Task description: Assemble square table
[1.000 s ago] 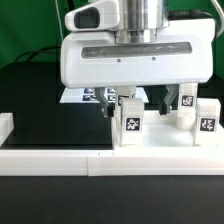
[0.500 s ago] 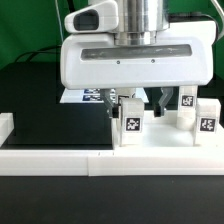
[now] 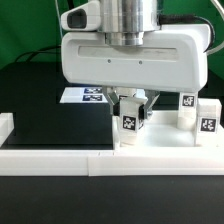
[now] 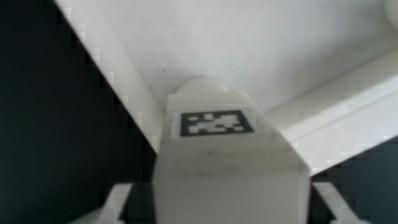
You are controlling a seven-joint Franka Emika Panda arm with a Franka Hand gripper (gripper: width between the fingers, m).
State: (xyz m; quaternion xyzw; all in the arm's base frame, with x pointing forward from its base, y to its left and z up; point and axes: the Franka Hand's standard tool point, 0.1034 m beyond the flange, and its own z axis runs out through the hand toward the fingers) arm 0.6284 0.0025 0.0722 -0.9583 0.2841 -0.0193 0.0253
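The white square table top (image 3: 165, 148) lies at the exterior view's right, and its surface shows in the upper part of the wrist view (image 4: 267, 45). Four white tagged legs stand on it. My gripper (image 3: 133, 108) has come down over the nearest leg (image 3: 130, 121), with one finger close against each side. In the wrist view that leg (image 4: 217, 122) fills the space between the fingers of my gripper (image 4: 228, 205), which looks shut on it. Two more legs (image 3: 186, 104) (image 3: 207, 120) stand to the exterior view's right.
The marker board (image 3: 84, 95) lies behind on the black table. A long white border rail (image 3: 50, 160) runs along the front, with a raised end (image 3: 5, 128) at the exterior view's left.
The hand has hardly shifted. The fingers have closed in from a wide spread onto the sides of the nearest leg. The nearest leg has turned in the grip; the others have not moved.
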